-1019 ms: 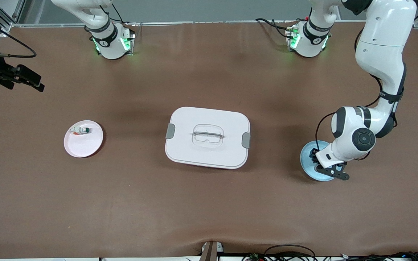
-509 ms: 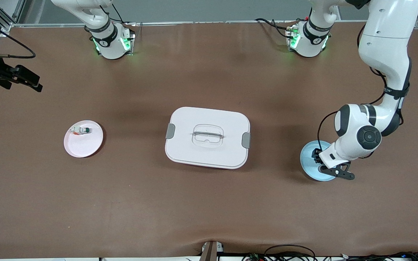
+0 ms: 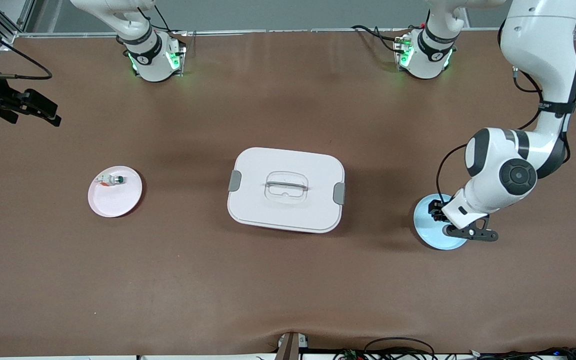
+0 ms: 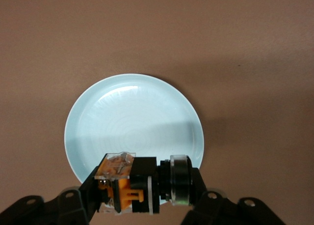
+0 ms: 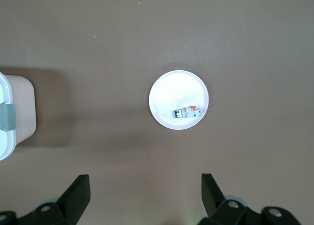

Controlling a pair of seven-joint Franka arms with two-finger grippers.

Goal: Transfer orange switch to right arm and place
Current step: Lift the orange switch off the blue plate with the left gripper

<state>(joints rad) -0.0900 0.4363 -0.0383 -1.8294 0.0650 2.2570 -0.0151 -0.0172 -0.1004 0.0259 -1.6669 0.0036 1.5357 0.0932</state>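
Holding the orange switch (image 4: 128, 183) clamped in the left tool (image 4: 142, 198), just above the pale blue plate (image 3: 425, 231). Pickup looking done; handover and placing both not yet begun. Waiting up by the worktop's (image 3: 288, 280) right-arm end, right tool (image 5: 144, 190) with fingers wide apart, beyond the pink plate (image 3: 118, 205).

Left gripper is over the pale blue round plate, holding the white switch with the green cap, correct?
Not quite: the left gripper over the pale blue round plate holds the black switch with orange marks, as the left wrist view shows.
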